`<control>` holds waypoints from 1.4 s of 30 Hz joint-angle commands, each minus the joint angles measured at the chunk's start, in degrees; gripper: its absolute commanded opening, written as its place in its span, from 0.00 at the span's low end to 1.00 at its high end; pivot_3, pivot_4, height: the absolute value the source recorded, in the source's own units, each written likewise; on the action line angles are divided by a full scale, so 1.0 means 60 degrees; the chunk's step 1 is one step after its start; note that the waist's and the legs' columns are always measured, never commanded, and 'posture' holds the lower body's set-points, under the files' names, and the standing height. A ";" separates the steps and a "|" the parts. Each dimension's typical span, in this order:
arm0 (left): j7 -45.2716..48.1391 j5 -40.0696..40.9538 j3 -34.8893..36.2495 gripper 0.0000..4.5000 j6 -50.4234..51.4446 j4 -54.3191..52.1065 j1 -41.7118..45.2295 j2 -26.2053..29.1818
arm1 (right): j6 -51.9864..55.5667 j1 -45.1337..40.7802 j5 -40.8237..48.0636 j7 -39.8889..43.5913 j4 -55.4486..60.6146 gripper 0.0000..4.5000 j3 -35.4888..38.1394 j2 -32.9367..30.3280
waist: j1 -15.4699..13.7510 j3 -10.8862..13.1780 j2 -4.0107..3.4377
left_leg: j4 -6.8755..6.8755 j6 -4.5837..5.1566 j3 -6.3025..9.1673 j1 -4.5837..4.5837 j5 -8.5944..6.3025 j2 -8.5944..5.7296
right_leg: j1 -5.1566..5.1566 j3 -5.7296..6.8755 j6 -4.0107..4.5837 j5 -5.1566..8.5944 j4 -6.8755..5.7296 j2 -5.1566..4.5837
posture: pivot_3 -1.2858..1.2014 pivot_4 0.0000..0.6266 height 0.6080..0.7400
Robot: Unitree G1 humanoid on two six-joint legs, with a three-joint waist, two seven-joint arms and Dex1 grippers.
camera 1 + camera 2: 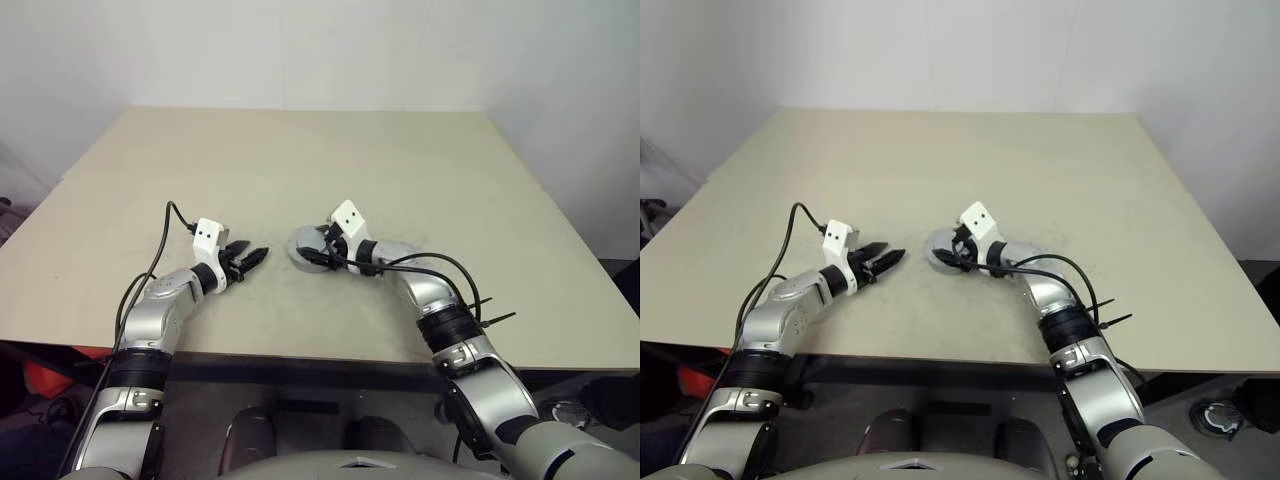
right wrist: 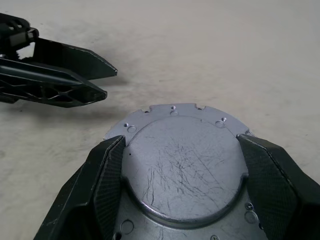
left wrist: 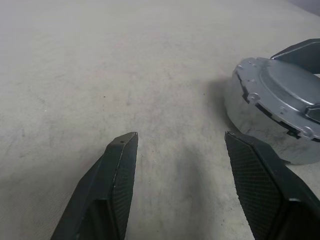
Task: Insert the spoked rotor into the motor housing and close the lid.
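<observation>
A grey metal lid (image 2: 182, 170) with a raised, scratched centre and small screw holes lies on top of the round, dull, pale grey body of the motor housing (image 3: 250, 115) at mid-table. My right gripper (image 2: 180, 140) straddles the lid, one finger pressed against each side of the raised centre. A short way to the left of the housing, my left gripper (image 1: 252, 257) hovers just above the table, open and holding nothing. Its fingertips (image 2: 102, 82) point at the housing. The spoked rotor is hidden.
The beige table (image 1: 320, 160) stretches bare behind and to both sides of the housing. Its front edge (image 1: 300, 352) runs just below the arms. Black cables loop off both wrists.
</observation>
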State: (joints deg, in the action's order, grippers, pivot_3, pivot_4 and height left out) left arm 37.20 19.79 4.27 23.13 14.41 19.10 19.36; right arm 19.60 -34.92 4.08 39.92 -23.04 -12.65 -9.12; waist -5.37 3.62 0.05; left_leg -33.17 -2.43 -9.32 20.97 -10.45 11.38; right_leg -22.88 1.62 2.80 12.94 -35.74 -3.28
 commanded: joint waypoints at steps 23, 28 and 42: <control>0.0082 -0.0136 -0.0154 0.66 -0.0126 -0.0232 0.0040 -0.0001 | -0.0345 -0.0121 0.0302 0.0097 0.0373 0.69 0.0393 0.0087 | -0.0007 0.0000 0.0000 | 0.0004 0.0008 -0.0001 -0.0063 -0.0006 0.0002 | 0.0064 0.0000 0.0006 -0.0002 0.0014 0.0000 | 0.52 0.00 1.00; 0.0069 -0.0145 -0.0147 0.66 -0.0119 -0.0233 0.0050 0.0019 | -0.0486 -0.0128 0.0087 0.0090 0.0007 0.69 0.0238 0.0071 | -0.0006 0.0000 0.0000 | 0.0004 0.0008 -0.0001 -0.0061 -0.0006 0.0001 | 0.0063 0.0000 0.0007 -0.0002 0.0016 -0.0001 | 0.52 0.00 1.00; 0.0017 -0.0156 -0.0122 0.66 -0.0157 -0.0185 0.0056 -0.0008 | -0.0751 0.0010 -0.0279 0.0011 -0.0750 0.69 0.0087 -0.0058 | -0.0004 0.0000 0.0000 | 0.0004 0.0017 -0.0001 -0.0097 -0.0011 0.0001 | 0.0095 -0.0001 0.0006 -0.0001 0.0016 -0.0002 | 0.52 0.00 1.00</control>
State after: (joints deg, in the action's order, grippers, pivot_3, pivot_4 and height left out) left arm 37.22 18.88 3.12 23.03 14.55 18.93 19.21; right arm 15.02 -34.80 3.13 40.20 -26.43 -12.00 -8.99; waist -5.40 3.62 0.05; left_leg -33.14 -2.32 -9.32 20.37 -10.53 11.38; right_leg -22.30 1.61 2.84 12.93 -35.64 -3.29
